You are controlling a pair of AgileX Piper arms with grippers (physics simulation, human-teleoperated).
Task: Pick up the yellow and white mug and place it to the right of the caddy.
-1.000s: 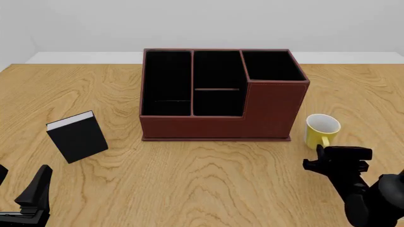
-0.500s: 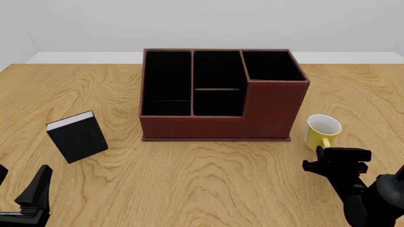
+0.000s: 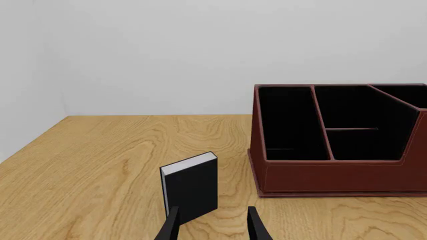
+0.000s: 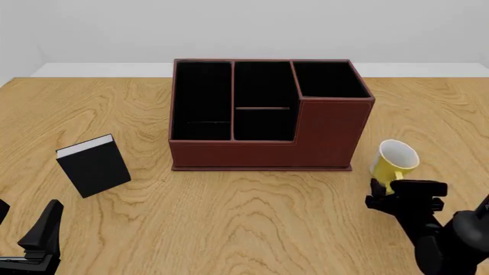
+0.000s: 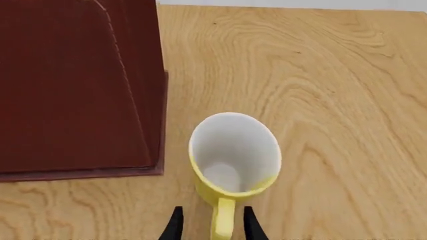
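Left wrist view: the left gripper (image 3: 212, 227) shows two dark fingertips held apart with nothing between them. Just beyond them the book (image 3: 191, 187) stands upright on the table (image 3: 113, 150), black cover, white page edge on top. The caddy (image 3: 340, 172) sits further off and to one side of the book, well apart from it; its black-lined compartments are open to view.

Front view: the caddy (image 4: 264, 146) stands at the middle of the table (image 4: 252, 223), its taller section at the right front corner. The book (image 4: 93, 166) is to its left, apart from it. The mug (image 4: 394, 160) is just right of the caddy's front right corner, not touching it, and is tilted so the white mouth faces up and to the right. Whether its base rests on the table cannot be told. The right gripper (image 4: 398, 193) is directly at the near side of the mug, at its handle. The left gripper (image 4: 38, 238) is at the near left edge, well apart from the book.

Right wrist view: the mug (image 5: 233, 160) is seen into its white interior. Its yellow handle (image 5: 222, 220) sits between the fingertips of the right gripper (image 5: 212, 226), which close in on either side of it; contact appears made. The caddy (image 5: 80, 85) wall is beside the mug with a strip of table between.
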